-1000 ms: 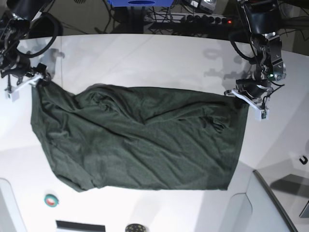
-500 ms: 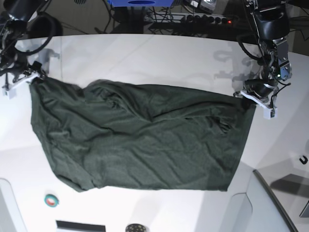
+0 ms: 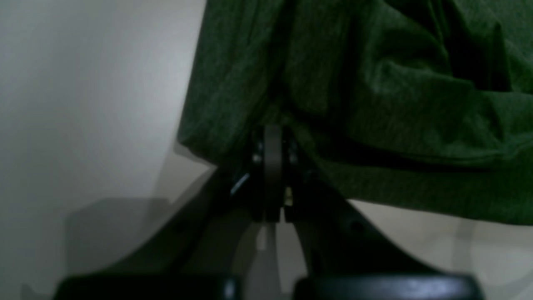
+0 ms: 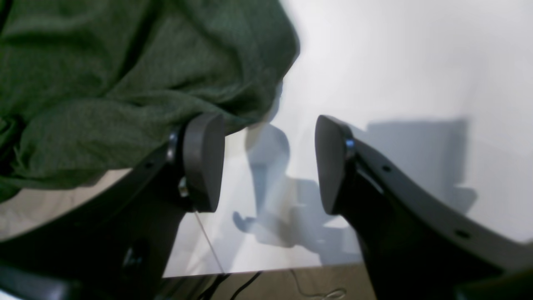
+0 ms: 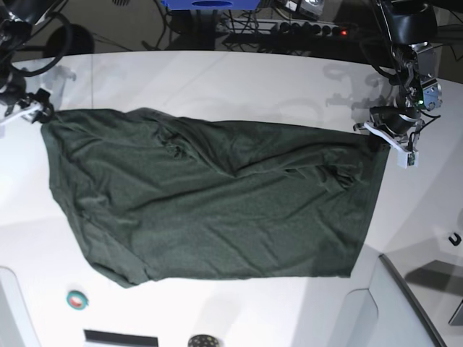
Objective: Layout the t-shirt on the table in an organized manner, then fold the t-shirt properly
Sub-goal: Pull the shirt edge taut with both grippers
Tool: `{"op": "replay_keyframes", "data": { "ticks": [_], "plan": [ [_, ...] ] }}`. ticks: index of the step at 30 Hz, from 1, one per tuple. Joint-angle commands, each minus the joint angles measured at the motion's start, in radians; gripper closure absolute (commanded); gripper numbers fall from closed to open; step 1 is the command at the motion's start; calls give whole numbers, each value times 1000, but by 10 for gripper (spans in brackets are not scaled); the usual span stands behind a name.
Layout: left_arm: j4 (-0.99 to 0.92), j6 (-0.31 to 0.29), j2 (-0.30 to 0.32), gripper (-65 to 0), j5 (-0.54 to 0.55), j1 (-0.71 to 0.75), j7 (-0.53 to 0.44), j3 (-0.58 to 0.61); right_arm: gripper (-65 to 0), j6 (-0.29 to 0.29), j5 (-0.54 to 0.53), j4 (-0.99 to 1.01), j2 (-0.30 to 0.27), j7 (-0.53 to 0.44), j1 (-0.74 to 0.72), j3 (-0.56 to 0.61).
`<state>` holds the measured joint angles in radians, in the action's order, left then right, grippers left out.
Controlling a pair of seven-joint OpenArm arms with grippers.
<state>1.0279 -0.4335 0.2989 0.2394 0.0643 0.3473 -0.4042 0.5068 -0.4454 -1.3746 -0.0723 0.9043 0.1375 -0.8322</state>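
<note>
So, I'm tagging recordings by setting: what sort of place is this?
Probably a robotics lab: two robot arms work a t-shirt on a big white table, with cables and a power strip behind.

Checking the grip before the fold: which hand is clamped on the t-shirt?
The left hand, shut on the t-shirt corner; the right hand gapes empty.

Plain dark green t-shirt (image 5: 210, 202) on a white table (image 5: 217, 79).

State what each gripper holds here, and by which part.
The left gripper is shut on the t-shirt, pinching its edge at a corner. The right gripper is open; the fabric lies beside one finger, not gripped.
</note>
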Motion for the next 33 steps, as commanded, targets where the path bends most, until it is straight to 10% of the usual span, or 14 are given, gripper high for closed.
{"op": "replay_keyframes", "data": {
  "ticks": [1,24,33],
  "plan": [
    [9,8,12,0,-12,-1,19,-2,-332,10,-19,-13,-17,-15,-11,-2],
    [6,8,13,0,-12,-2,19,-2,-323,102,-17,146,-44,-14,-62,6],
    [7,8,13,0,-12,-2,19,-2,0,102,-17,172,-48,-11,-80,6]
  ]
}}
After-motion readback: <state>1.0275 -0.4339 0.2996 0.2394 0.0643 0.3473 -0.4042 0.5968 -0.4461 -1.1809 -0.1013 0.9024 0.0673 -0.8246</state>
